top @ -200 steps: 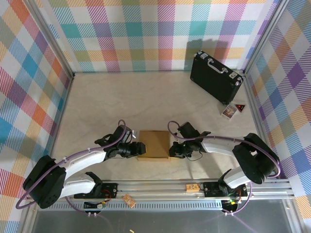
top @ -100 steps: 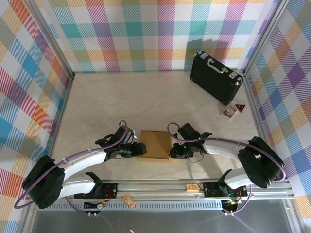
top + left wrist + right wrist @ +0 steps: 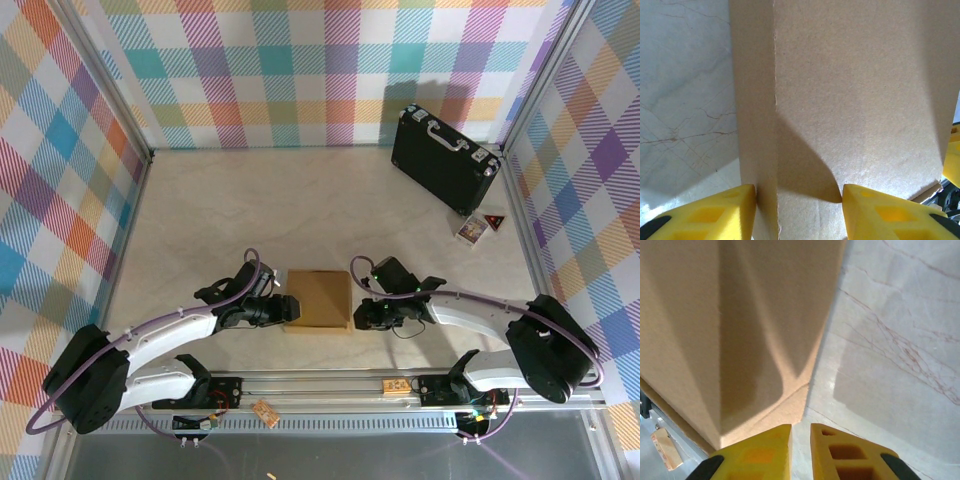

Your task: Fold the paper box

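paper box [image 3: 318, 298] lying on the counter [image 3: 300, 200] midway between both arms | left fingers [image 3: 705, 212] pinching its left edge | right fingers [image 3: 850, 455] all but closed, sitting just at its right edge

Your right arm's elbow [image 3: 548, 358] has swung further out to the right and dropped closer to the silver metal rail [image 3: 330, 384] at the near edge. With it, the right gripper [image 3: 357, 319] has slid slightly to the right at the right edge of the plain brown corrugated cardboard paper box [image 3: 318, 297].
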`<state>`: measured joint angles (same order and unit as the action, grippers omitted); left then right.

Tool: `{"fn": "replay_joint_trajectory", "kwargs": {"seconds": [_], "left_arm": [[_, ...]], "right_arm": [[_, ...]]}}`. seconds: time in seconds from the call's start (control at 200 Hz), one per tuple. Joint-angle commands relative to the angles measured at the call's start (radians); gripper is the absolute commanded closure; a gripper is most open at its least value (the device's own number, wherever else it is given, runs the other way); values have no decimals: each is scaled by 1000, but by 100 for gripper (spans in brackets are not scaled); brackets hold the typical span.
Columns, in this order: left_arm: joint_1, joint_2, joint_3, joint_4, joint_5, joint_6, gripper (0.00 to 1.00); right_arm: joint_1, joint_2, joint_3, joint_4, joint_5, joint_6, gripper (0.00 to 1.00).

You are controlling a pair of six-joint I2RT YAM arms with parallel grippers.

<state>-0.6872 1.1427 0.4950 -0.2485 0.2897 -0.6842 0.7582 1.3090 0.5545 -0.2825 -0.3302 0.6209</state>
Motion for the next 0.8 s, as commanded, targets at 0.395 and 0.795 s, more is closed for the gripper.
{"fn": "replay_joint_trajectory", "kwargs": {"seconds": [0.395, 0.795], "left_arm": [[-33, -14, -29, -12, 3, -8, 53], [-93, 16, -52, 72, 0, -48, 55]], "right_arm": [[39, 77, -37, 135, -96, 91, 84], [50, 106, -51, 356, -215, 222, 84]]}}
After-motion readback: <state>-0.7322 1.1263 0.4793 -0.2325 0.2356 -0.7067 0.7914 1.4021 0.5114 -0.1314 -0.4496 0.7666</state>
